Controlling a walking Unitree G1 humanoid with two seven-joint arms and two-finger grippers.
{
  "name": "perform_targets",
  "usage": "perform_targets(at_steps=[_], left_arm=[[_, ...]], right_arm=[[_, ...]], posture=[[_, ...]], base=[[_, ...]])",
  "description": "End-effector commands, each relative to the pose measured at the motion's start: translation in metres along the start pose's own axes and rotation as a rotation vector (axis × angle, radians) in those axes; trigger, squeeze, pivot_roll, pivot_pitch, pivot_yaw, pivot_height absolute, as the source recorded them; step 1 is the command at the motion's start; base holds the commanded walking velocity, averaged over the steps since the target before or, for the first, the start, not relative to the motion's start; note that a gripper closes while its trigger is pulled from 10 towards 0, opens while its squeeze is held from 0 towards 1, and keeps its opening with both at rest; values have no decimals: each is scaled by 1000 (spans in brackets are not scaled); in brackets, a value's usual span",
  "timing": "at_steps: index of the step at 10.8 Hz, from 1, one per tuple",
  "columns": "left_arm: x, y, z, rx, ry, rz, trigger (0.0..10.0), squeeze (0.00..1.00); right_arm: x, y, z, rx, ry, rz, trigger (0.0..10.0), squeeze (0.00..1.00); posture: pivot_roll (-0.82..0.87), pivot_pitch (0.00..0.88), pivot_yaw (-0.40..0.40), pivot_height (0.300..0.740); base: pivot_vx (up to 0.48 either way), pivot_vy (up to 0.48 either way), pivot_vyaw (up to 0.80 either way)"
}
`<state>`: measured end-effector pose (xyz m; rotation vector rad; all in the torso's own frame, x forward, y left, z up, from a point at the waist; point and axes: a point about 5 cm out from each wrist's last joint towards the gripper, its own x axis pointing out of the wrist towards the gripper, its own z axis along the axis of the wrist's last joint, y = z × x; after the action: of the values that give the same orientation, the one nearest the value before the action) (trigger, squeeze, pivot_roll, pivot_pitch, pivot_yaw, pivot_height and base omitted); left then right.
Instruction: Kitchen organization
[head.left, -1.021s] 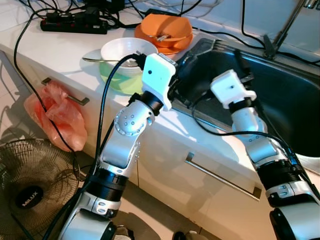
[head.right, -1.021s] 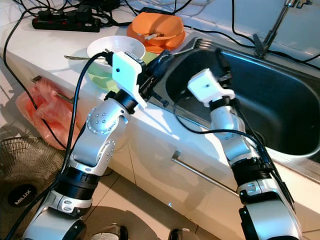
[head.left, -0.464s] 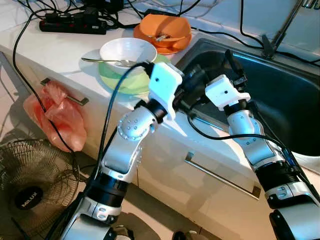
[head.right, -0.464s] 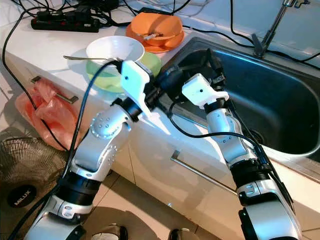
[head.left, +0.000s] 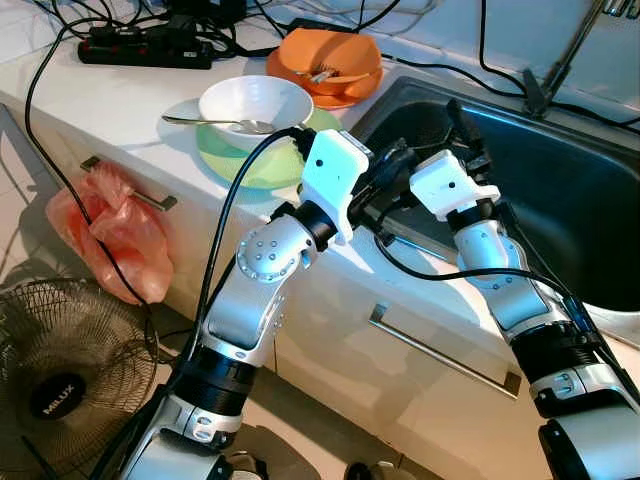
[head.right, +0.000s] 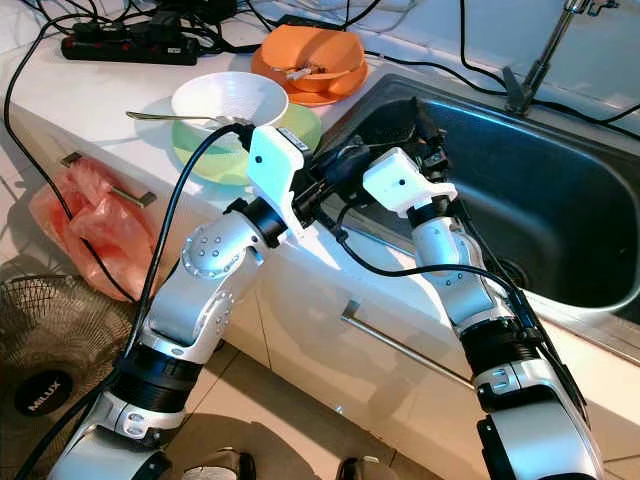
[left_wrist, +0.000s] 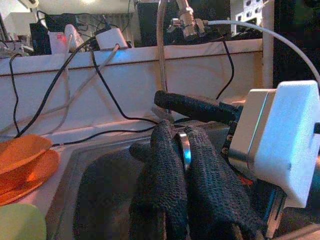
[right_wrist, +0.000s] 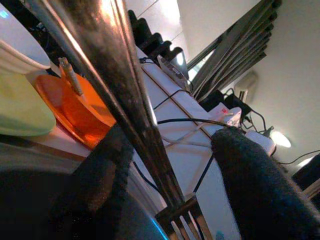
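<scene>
Fingers, left gripper (left_wrist: 172, 165): black fingers (left_wrist: 162, 170) pressed together, pinching a thin metal piece between them at the near rim of the sink (head.left: 560, 170).
Fingers, right gripper (right_wrist: 170, 165): spread apart, with the metal handle of a fork (right_wrist: 135, 110) running between them; one finger (right_wrist: 250, 185) stands clear of the handle, and whether the other touches it I cannot tell.
Fork: its prongs show at one end, far from the wrist camera.
Both grippers: meeting at the left front corner of the sink, the white wrist boxes just beside each other.
Surface (head.left: 110, 100): white kitchen counter with drawers below.
White bowl (head.left: 255, 100): sits on a green plate (head.left: 240, 160), left of the sink, with a spoon (head.left: 215, 122) resting across its rim.
Orange dishes (head.left: 325, 60): stacked behind the bowl, near the sink's back corner.
Power strip (head.left: 145, 45): black, at the back, with cables trailing.
Pink bag (head.left: 110, 230): hangs from a drawer handle.
Fan (head.left: 60, 370): on the floor, lower left.
</scene>
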<state>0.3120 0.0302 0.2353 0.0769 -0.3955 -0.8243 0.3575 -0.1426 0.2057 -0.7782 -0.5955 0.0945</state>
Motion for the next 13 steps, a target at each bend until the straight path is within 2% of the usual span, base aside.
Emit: perform_targets(at_steps=[1,5,13], left_arm=[[0,-3,4,1,-17,-8,10000,0],[1,7,5,24,-22,66,10000,0],[2,7,2,4,1,64,10000,0]], right_arm=[[-2,0,3,-4,-27,-6,0,0],[-2,0,4,-2,-38,-5,0,0],[-3,-1,6,0,-59,-21,0,0]], posture=[[58,94,-40,740],[56,93,-40,740],[56,94,-37,740]], base=[[0,0,0],[0,0,0],[0,0,0]])
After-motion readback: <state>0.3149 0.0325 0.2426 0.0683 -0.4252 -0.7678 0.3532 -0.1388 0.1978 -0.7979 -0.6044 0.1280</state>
